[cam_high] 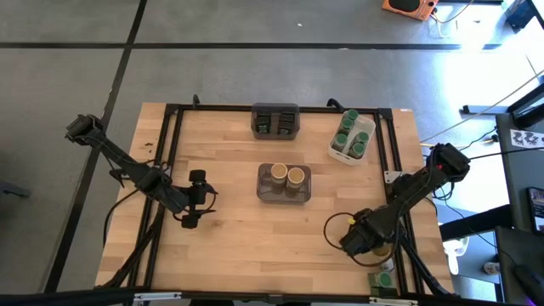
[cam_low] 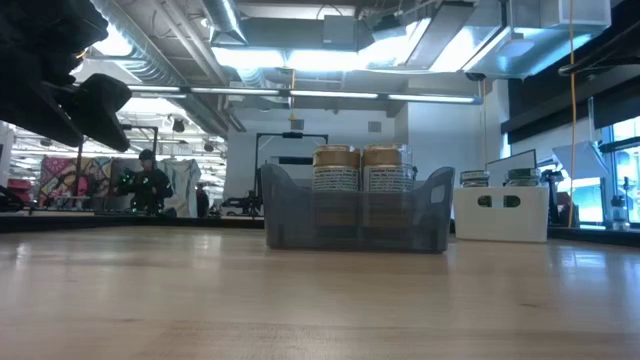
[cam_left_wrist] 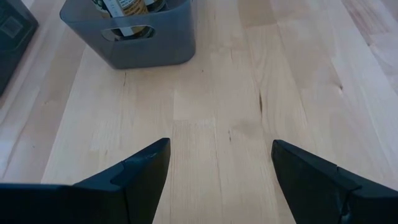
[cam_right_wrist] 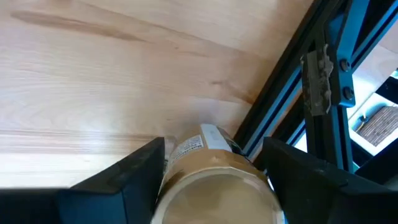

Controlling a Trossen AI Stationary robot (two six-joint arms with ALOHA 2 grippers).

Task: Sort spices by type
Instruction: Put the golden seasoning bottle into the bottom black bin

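Gripping the round tan-lidded spice jar [cam_right_wrist: 214, 186] at the frame's lower right, right gripper [cam_high: 367, 240] jaws closed against both its sides; lift straight, clearing the black rail [cam_right_wrist: 283, 99].

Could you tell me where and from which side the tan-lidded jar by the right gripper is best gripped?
I'd grip the tan-lidded jar across its round body just below the lid, coming straight down from above. It stands upright near the table's black frame rail, so a sideways approach looks cramped. The right gripper already grips it, one finger on each side; the round wall suits opposed fingers.
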